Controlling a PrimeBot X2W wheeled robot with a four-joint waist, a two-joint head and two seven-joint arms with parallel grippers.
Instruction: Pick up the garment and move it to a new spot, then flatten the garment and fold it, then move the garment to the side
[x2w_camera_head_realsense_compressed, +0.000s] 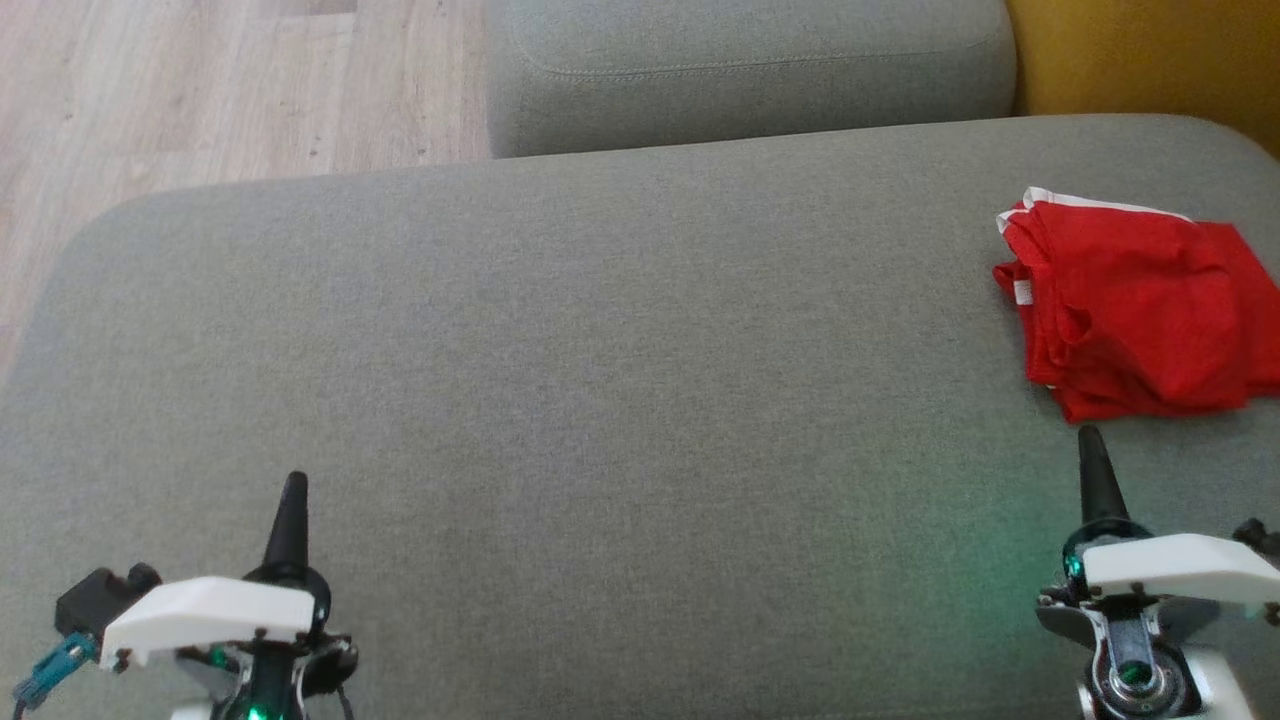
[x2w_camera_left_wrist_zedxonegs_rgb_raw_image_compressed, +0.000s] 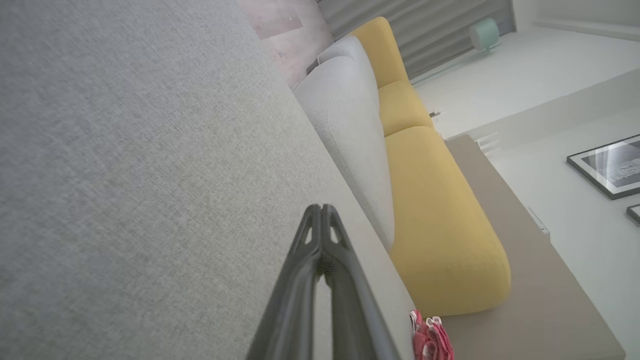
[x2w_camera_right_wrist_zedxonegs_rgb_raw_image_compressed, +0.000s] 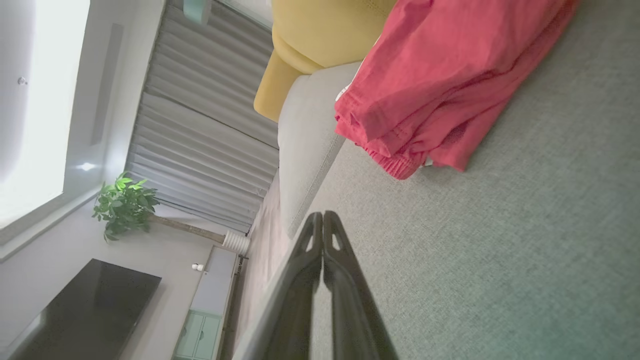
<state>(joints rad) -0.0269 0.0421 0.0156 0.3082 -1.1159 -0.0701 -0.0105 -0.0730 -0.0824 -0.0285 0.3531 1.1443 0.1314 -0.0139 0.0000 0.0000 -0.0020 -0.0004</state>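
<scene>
Red garment (x2w_camera_head_realsense_compressed: 1140, 310) sits loosely folded at the far right of the grey cushion (x2w_camera_head_realsense_compressed: 600, 400), just ahead of the right gripper (x2w_camera_head_realsense_compressed: 1090, 445), which like the left gripper (x2w_camera_head_realsense_compressed: 294, 490) is closed and empty; any regrasp probably needs fingers opened first, low at the near edge.

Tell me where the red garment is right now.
In the head view the red garment lies at the right of the grey seat, just ahead of the right gripper, near the yellow cushion.
</scene>
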